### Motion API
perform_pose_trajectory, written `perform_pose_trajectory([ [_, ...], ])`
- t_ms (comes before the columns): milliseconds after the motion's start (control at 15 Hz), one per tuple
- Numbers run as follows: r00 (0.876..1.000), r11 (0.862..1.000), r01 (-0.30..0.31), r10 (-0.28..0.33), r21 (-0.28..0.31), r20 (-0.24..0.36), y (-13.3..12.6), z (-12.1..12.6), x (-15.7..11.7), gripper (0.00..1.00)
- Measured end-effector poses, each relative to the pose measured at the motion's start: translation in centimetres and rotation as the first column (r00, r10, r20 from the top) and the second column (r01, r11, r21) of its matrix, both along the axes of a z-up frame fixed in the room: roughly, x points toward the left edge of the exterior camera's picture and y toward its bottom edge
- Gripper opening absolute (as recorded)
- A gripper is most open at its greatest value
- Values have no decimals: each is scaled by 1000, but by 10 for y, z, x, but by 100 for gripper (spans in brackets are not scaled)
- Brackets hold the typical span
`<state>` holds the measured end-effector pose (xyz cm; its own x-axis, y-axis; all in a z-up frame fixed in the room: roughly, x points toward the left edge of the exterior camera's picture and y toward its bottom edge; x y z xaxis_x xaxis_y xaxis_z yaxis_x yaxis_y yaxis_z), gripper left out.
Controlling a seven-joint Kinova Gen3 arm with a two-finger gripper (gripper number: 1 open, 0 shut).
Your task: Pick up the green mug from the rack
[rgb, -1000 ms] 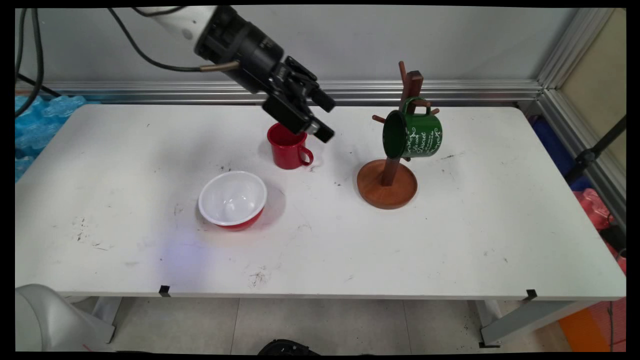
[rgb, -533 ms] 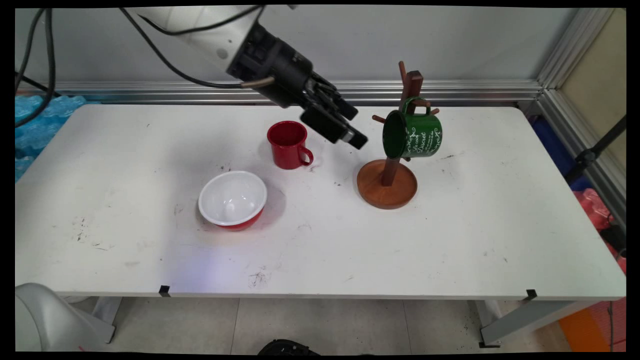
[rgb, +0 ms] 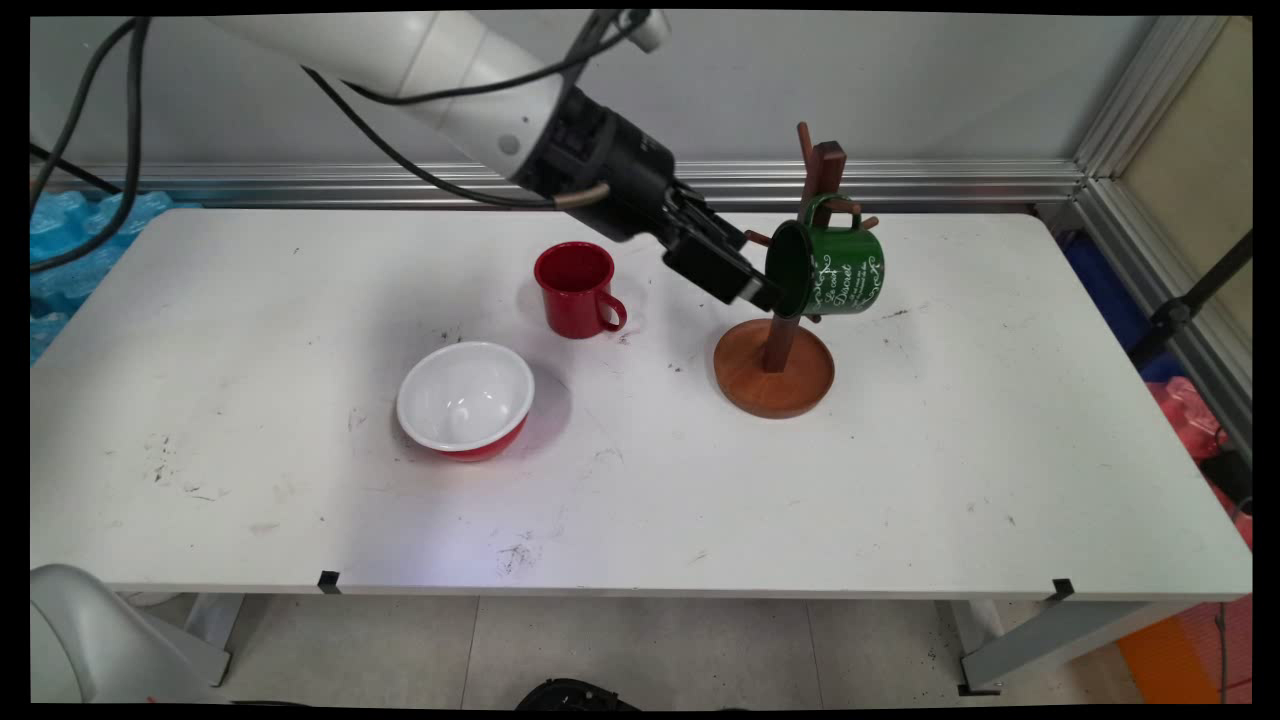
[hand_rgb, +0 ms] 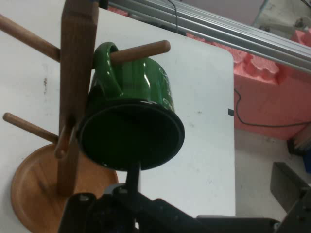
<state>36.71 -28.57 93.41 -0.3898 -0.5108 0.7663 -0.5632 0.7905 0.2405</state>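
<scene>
While the table [rgb: 900, 480] carries four things, the rack [rgb: 775, 365] serves as the marker for all of them. Nearest the camera, well to the rack's left and nearer than it, a bowl [rgb: 465, 400] sits upright, white inside and red outside. Farther back, left of the rack, a red mug [rgb: 575, 290] stands upright, its handle turned toward the rack. On the rack hangs a green mug [rgb: 835, 272], its handle hooked over a peg [hand_rgb: 141, 51]. It lies on its side, its long axis about level and its mouth facing left. The gripper [rgb: 745, 285] reaches in from the rack's upper left, its tip just at that mouth's rim; whether they touch I cannot tell. Its fingers [hand_rgb: 291, 187] are spread and hold nothing. So the mug lies directly ahead of the claw, mouth first, with the handle on the far upper side.
</scene>
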Motion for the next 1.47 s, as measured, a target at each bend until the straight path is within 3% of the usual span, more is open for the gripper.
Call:
perform_pose_trajectory([
  [800, 991, 991, -129, 130, 42, -27, -1, -18, -39, 100],
  [1467, 979, 979, -183, 189, 85, -69, -9, -32, -69, 100],
])
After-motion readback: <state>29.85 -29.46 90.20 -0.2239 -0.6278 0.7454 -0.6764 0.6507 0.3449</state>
